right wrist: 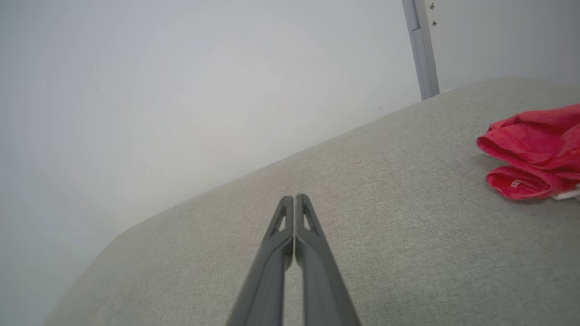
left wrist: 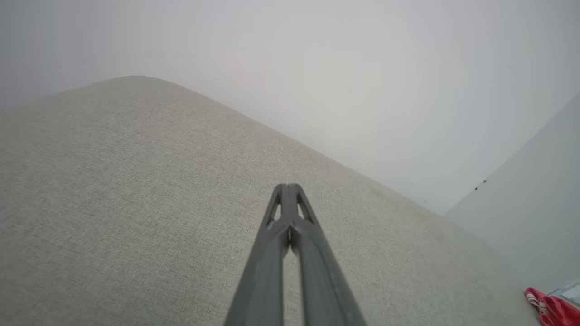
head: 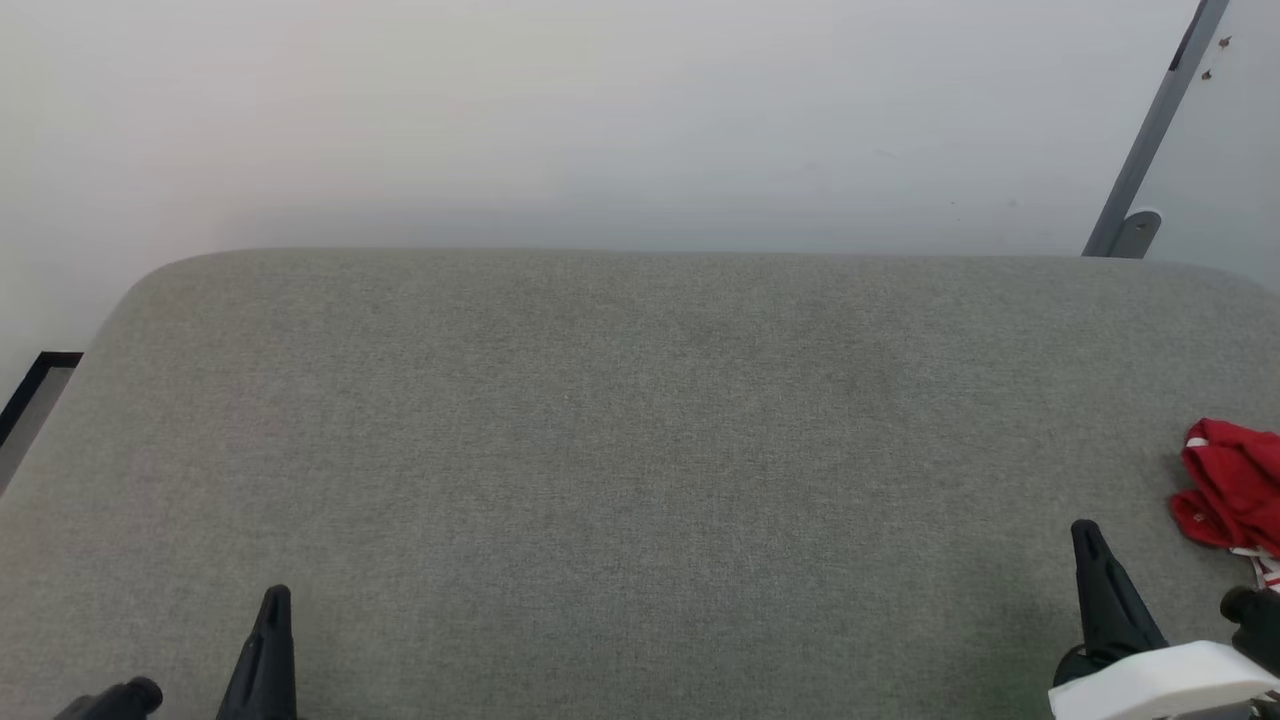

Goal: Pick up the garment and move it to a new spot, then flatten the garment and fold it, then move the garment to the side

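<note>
The garment [head: 1233, 487] is a crumpled red heap with a bit of red-and-white striped trim, lying at the right edge of the grey fabric surface [head: 640, 450]. It shows again in the right wrist view as the garment [right wrist: 532, 154] at the right, and in the left wrist view as the garment [left wrist: 550, 308] in the bottom right corner. My right gripper [head: 1085, 532] stands shut just left of and nearer than it, not touching it; my right gripper [right wrist: 294, 198] has its fingers pressed together, holding nothing. My left gripper [head: 276, 596] is at the lower left, far from the cloth; my left gripper [left wrist: 288, 186] is shut and empty.
A pale wall rises behind the surface's rounded far edge. A grey metal post [head: 1150, 140] leans at the back right. A dark-framed edge [head: 35, 390] shows beyond the surface's left side. Bare grey fabric spans the middle and left.
</note>
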Controlling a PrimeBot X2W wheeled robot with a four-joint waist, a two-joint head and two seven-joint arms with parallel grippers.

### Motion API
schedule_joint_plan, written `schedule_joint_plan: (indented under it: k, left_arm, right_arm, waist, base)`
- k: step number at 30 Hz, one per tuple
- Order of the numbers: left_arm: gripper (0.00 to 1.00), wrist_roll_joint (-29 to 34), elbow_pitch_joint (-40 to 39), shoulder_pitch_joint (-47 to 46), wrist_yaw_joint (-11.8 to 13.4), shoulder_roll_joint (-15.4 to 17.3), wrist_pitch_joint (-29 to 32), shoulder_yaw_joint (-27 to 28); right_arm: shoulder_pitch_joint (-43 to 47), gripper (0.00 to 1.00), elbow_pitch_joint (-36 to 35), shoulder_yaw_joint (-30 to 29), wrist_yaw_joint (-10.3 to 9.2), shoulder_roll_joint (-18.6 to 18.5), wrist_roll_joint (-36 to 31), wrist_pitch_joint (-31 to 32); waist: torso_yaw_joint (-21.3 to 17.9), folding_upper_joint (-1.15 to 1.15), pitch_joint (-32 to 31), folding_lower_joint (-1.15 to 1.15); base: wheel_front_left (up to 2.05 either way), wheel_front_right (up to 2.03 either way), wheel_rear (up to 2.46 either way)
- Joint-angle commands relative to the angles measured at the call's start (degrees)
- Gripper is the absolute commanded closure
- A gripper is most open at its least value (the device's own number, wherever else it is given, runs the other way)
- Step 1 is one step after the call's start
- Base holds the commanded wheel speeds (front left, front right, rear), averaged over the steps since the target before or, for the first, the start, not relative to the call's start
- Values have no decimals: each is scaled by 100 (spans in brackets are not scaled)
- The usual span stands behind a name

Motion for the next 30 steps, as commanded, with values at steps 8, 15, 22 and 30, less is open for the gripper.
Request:
schedule_joint_plan:
  k: [8, 15, 22, 30]
  left_arm:
    - [100, -796, 42, -343, 3, -23, 189, 67]
    - [100, -1320, 117, -483, 4, -75, 331, 94]
    - [100, -1802, 188, -614, 4, -120, 470, 120]
    - [100, -2324, 268, -747, 5, -178, 614, 151]
  right_arm:
    - [-290, 100, 7, -19, 0, 21, 798, 145]
    - [-383, 100, 72, -29, 0, 45, 1340, 248]
    - [-467, 100, 134, -38, 0, 67, 1843, 344]
    - [-553, 100, 204, -49, 0, 91, 2378, 442]
  waist:
    - [-26, 0, 27, 0]
    - [-48, 0, 50, 0]
    - [-70, 0, 73, 0]
    - [-95, 0, 100, 0]
  base:
    - [0, 0, 0]
    - [0, 0, 0]
    - [0, 0, 0]
    - [0, 0, 0]
